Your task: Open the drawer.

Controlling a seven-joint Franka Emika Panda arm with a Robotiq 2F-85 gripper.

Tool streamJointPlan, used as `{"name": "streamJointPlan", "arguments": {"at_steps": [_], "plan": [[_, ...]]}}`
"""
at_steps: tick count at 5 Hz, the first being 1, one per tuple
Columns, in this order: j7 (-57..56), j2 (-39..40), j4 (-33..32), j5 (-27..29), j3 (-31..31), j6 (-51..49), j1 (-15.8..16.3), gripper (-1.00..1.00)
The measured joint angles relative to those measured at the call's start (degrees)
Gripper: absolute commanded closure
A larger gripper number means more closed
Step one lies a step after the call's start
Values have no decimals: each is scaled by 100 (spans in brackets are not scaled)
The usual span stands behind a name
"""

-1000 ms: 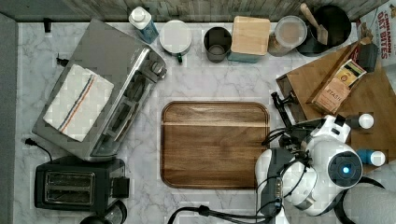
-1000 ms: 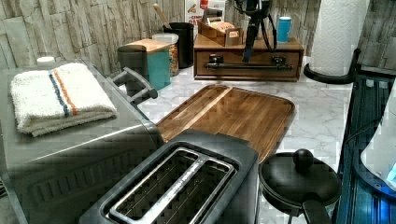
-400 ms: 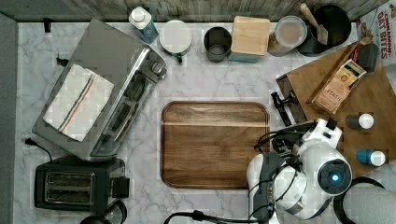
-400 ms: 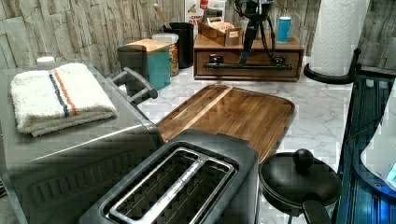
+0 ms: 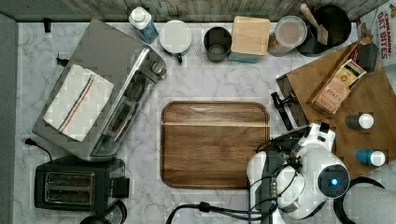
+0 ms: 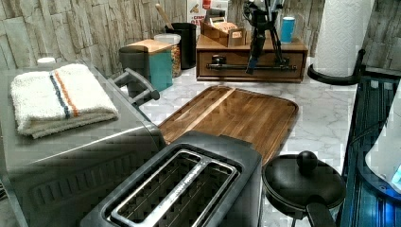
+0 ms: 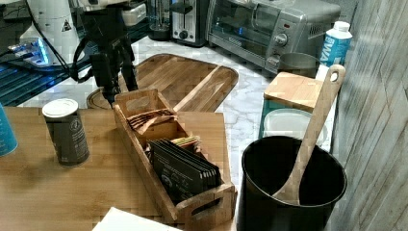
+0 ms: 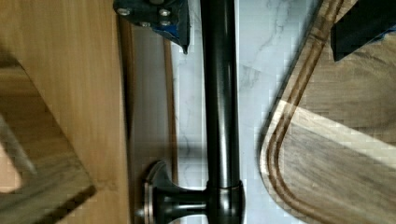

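The brown wooden drawer stands at the far end of the counter in the left view, with its long black bar handle across the front. In the top view the handle lies at the right, partly under my arm. My gripper hangs open over the handle. The wrist view has the bar running between my fingertips, one on the drawer-front side and the other over the cutting board side. From the right view my gripper reaches down beyond the drawer unit's top.
A wooden cutting board lies directly in front of the drawer. A tea box and two bottles stand on the drawer unit's top. A toaster oven, a toaster and a paper towel roll ring the counter.
My arm's wrist has shifted a little toward the top view's lower left. The fingers stay astride the handle, and the drawer has not visibly moved.
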Motion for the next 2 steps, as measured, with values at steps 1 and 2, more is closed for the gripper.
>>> {"name": "streamJointPlan", "arguments": {"at_steps": [1,2], "plan": [[-526,283,-11,536,4,213,-3,-100],[-548,575,-11,674,-7,420,-7,-100]]}}
